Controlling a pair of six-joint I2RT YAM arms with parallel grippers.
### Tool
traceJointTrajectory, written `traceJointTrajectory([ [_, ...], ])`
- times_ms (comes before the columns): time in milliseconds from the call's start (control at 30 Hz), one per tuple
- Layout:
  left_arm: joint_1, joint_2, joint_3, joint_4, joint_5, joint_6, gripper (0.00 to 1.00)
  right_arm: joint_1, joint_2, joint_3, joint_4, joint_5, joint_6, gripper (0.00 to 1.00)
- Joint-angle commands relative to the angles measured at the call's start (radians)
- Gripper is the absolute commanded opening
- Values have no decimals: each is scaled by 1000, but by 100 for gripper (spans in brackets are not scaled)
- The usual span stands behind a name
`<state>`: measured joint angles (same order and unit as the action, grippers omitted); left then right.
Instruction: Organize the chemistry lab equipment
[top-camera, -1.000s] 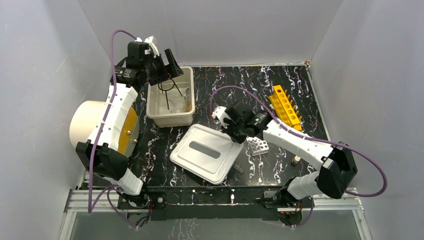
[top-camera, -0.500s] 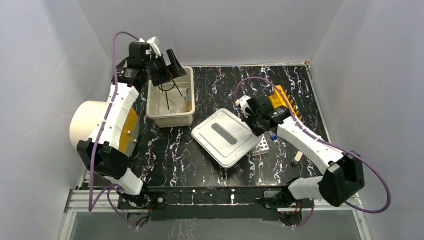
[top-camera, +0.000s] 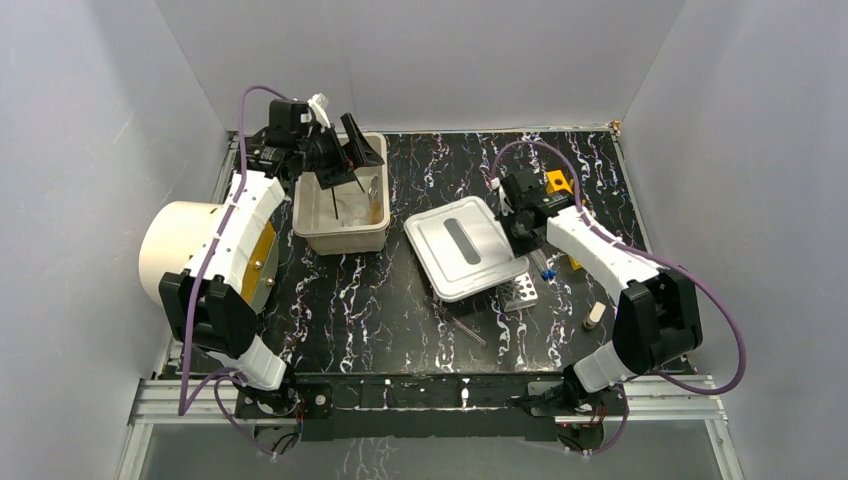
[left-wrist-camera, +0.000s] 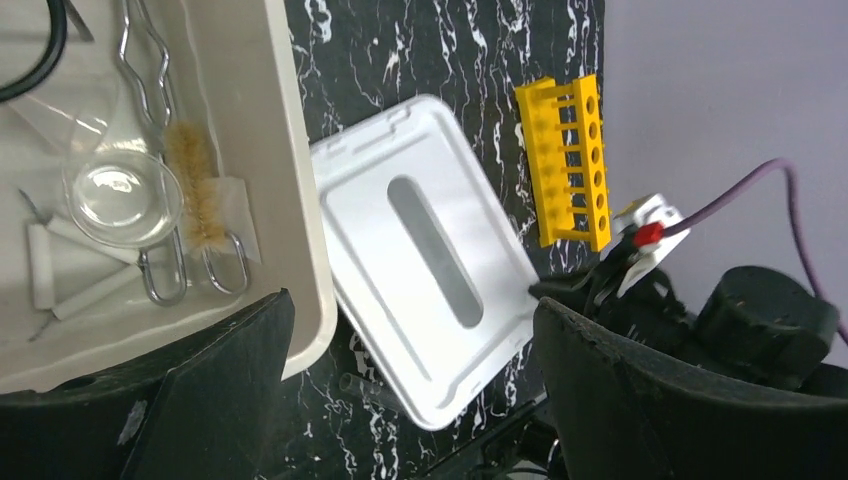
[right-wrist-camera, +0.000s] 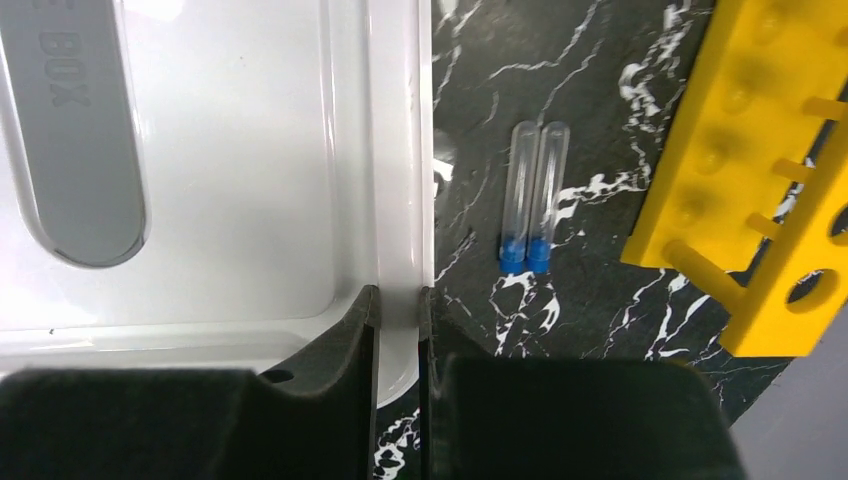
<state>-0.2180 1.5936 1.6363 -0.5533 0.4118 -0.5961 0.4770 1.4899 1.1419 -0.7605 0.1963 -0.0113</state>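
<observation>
From above, I'm seeing the left gripper (top-camera: 352, 152) hanging over the cream bin (top-camera: 340, 242) at far left, jaws spread wide and holding nothing. The right gripper (top-camera: 516, 230) is pinching the right edge of the white lid (top-camera: 462, 248), with the silver perforated rack (top-camera: 518, 292) sitting just nearer.

Left wrist: the glass beaker (left-wrist-camera: 120, 195) and wire tongs (left-wrist-camera: 150, 62) are lying in the bin.

Right wrist: the fingers are clamping the lid's rim, and two blue-capped vials (right-wrist-camera: 530, 200) are lying between the lid and the yellow tube rack (right-wrist-camera: 740, 150).

Top view overlooks the whole table (top-camera: 380, 300) from its near edge; both close, downward wrist views share white lid (left-wrist-camera: 372, 262) and yellow tube rack (left-wrist-camera: 572, 160).
</observation>
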Motion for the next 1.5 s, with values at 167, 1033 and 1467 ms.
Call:
traceJointTrajectory([
  [167,-83,-18,-72,65,62,-81,89,-100,78,144,24,-66,135,0],
  [1033,-330,143,-128,72,-73,-270,91,-282,142,220,104,-349,207,0],
  [1467,-343,273,-129,232,60,-407,65,-309,120,164,159,-433,258,0],
])
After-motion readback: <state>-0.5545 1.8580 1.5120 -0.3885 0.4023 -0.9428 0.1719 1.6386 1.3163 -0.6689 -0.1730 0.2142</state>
